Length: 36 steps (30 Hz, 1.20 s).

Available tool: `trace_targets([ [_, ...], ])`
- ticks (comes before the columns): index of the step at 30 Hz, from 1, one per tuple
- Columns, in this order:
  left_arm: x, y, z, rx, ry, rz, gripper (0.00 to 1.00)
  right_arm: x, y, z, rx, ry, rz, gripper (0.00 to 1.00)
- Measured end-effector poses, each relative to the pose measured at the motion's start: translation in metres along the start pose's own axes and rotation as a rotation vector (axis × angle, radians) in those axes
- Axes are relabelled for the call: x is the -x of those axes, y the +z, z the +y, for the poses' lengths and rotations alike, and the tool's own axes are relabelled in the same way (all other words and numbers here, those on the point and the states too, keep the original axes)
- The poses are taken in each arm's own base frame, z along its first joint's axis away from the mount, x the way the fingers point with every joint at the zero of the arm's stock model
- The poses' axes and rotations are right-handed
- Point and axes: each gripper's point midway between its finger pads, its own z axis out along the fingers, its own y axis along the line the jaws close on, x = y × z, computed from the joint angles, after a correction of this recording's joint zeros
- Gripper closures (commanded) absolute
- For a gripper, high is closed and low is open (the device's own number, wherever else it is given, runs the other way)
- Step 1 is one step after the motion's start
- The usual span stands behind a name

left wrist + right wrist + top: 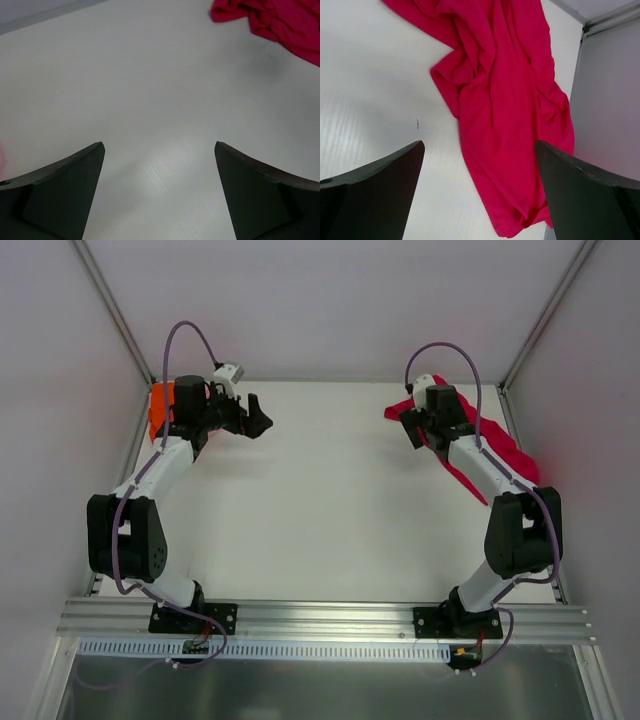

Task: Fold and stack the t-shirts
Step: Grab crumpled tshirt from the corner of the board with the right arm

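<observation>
Orange shirt (pixel 157 412) mostly hidden behind the left arm (pixel 165 462), red shirt (pixel 510 452) partly covered by the right arm (pixel 487 468), pink sliver (pixel 1 155) cut by edge

white table (pixel 330 510), pale walls (pixel 330 300), aluminium rail (pixel 330 618)

Red t-shirt (pixel 505 100): soft matt cloth, creased. Orange t-shirt (pixel 157 412): matt cloth. Table (pixel 150 75): white, smooth, faint sheen, fine ribbing. Rail (pixel 320 618): brushed metal, dull shine.
</observation>
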Motion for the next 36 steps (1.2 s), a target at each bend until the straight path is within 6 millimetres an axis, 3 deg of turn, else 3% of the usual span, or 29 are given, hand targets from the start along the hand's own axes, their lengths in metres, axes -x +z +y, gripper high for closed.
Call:
trace_targets([
  [5, -0.014, 0.0, -0.033, -0.138, 0.026, 0.056, 0.06, -0.04, 0.024, -0.022, -0.02, 0.04, 0.101, 0.0],
  [7, -0.016, -0.003, -0.039, -0.167, 0.038, 0.064, 0.05, -0.062, 0.036, -0.04, -0.043, 0.062, 0.155, 0.0],
  [11, -0.012, -0.015, -0.051, -0.19, 0.087, 0.045, 0.05, -0.087, 0.044, -0.061, -0.069, 0.086, 0.207, 0.0],
  [18, -0.009, -0.034, -0.065, -0.203, 0.149, 0.011, 0.05, -0.097, 0.044, -0.069, -0.049, 0.116, 0.214, 0.0],
  [29, -0.03, -0.036, -0.065, -0.204, 0.15, 0.035, 0.02, -0.11, 0.042, -0.061, 0.045, 0.155, 0.234, 0.0],
  [36, -0.026, -0.039, -0.067, -0.203, 0.161, 0.023, 0.01, -0.115, 0.04, -0.055, 0.09, 0.171, 0.242, 0.0],
])
